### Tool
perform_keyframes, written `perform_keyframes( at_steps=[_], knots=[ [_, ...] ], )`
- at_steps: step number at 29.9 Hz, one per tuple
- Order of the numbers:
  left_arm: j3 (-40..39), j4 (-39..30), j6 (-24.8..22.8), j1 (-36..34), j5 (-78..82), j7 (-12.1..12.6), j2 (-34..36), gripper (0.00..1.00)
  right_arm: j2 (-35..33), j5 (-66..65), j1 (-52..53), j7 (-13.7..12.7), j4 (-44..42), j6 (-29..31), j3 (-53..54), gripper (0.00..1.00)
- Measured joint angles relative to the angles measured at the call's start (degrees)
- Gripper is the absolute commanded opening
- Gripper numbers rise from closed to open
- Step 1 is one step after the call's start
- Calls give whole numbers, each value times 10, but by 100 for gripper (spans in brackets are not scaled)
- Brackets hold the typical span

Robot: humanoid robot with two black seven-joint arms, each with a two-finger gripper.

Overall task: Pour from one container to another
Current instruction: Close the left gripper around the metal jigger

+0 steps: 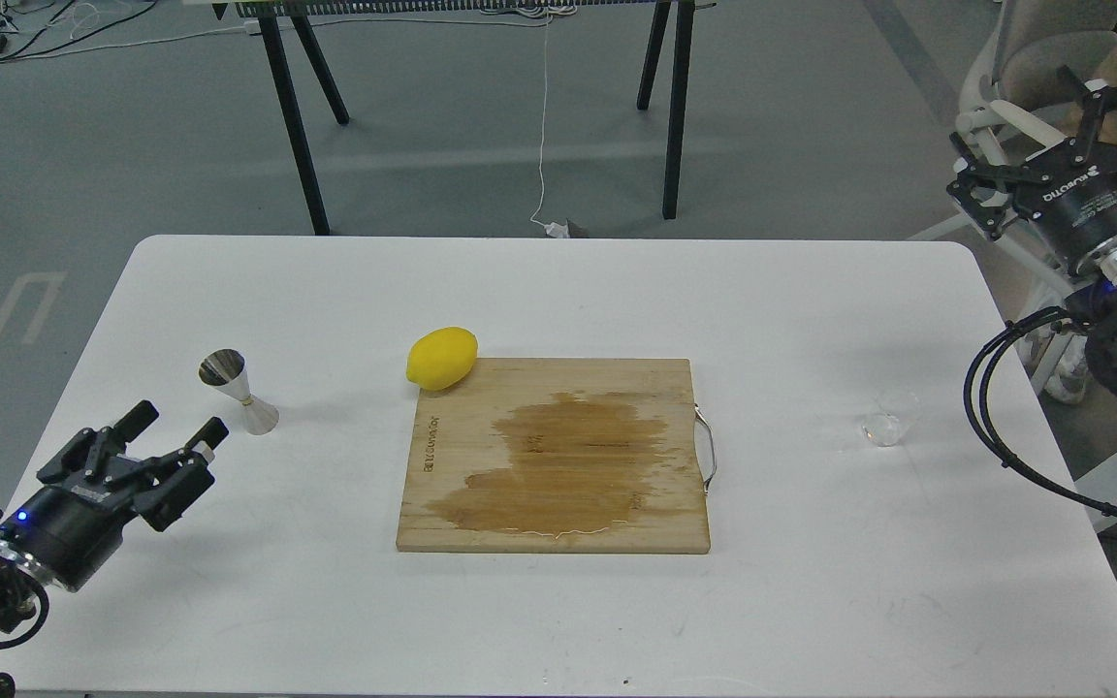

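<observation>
The shiny steel jigger [237, 390] stands upright on the left side of the white table [558, 291]. My left gripper [177, 425] hovers low just in front and to the left of it, open, its fingers pointing toward the jigger but not touching it. The small clear glass cup [883, 424] sits on the right side of the table, past the board's handle. My right gripper [1038, 141] is raised beyond the table's far right corner, well above and behind the cup, open and holding nothing.
A wooden cutting board [558, 456] with a large wet stain lies in the middle. A yellow lemon [441, 358] rests at its back left corner. Black table legs [297, 116] and a chair [1024, 68] stand behind the table.
</observation>
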Motion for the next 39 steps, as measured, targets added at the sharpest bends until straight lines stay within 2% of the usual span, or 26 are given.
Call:
perform_keyframes(
  at_steps=[8,20,30,39],
  knots=[
    [6,100,0,-13,5,0,-67,100,-7,0,-1,0,2,0,6,99],
    [56,204,0,-89,-1,0,-142,99,-12,0,-1,0,3,0,6,99],
    [61,273,0,-117,-1,0,-181,99,-20,1,-1,0,4,0,11,99],
    [60,300,0,-143,-3,0,-201,99,-20,1,-2,0,5,0,11,99]
  ],
)
